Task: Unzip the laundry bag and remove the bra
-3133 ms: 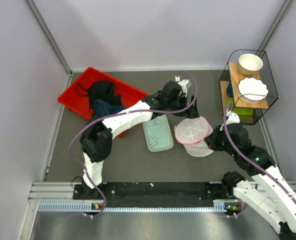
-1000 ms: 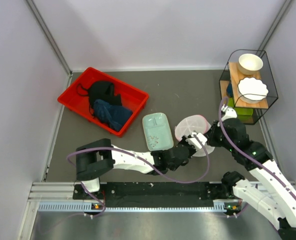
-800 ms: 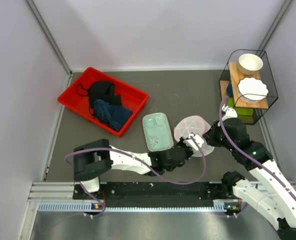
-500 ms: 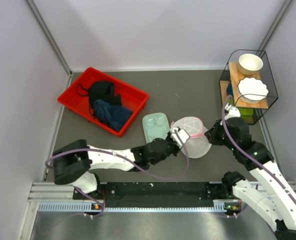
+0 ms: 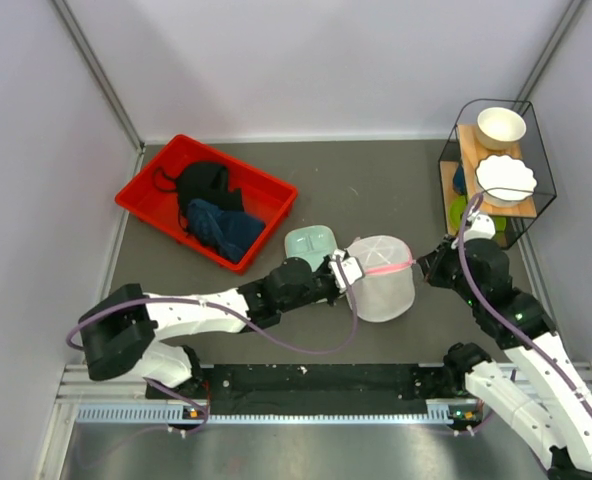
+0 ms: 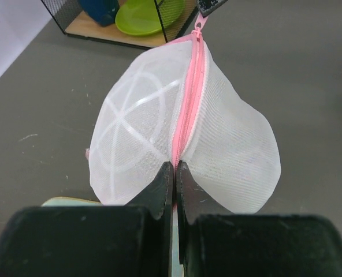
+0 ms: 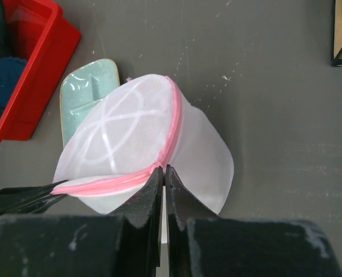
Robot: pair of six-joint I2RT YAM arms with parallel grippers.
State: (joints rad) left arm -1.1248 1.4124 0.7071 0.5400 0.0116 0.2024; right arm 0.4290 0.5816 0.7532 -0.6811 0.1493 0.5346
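Laundry bag, white mesh, pink zipper, clamped by left pincer, right pincer

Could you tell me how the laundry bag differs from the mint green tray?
The laundry bag is white mesh with pink trim; the tray is glossy mint green. The bag bulges upward, pinched by the left gripper and the right gripper; the tray lies flat, held by neither. Both are pale-coloured.
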